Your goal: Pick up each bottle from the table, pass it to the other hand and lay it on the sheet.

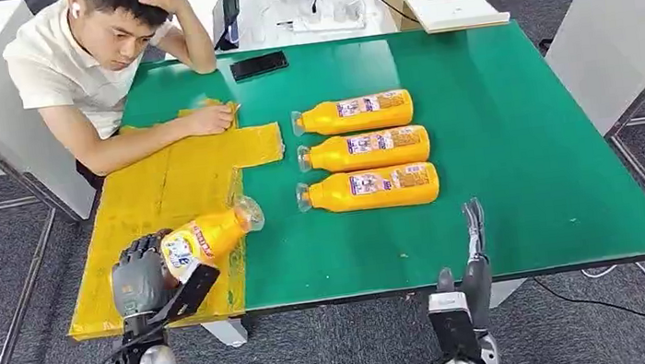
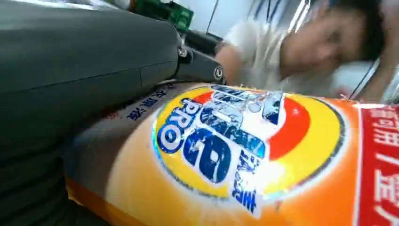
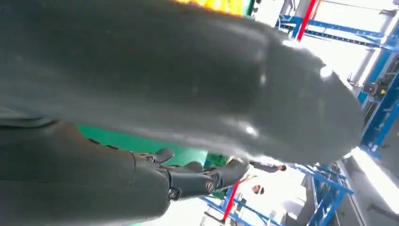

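Head view, nearest first: the left hand [image 1: 140, 277] grips a bottle [image 1: 209, 235] by its base over the sheet [image 1: 163, 197] at the bench's [image 1: 516, 121] near left corner, cap aimed toward mid-bench. Right hand [image 1: 474, 256] hangs at the near edge, fingers [image 1: 473, 219] straight and apart, nothing in them. Up close at the left wrist, the label [image 2: 235, 141] sits tight under the thumb [image 2: 89, 52]. Further in, a row of bottles [image 1: 363, 151] lies mid-bench, caps toward the sheet. At the far left corner, a person [image 1: 103, 51] rests a hand on the sheet.
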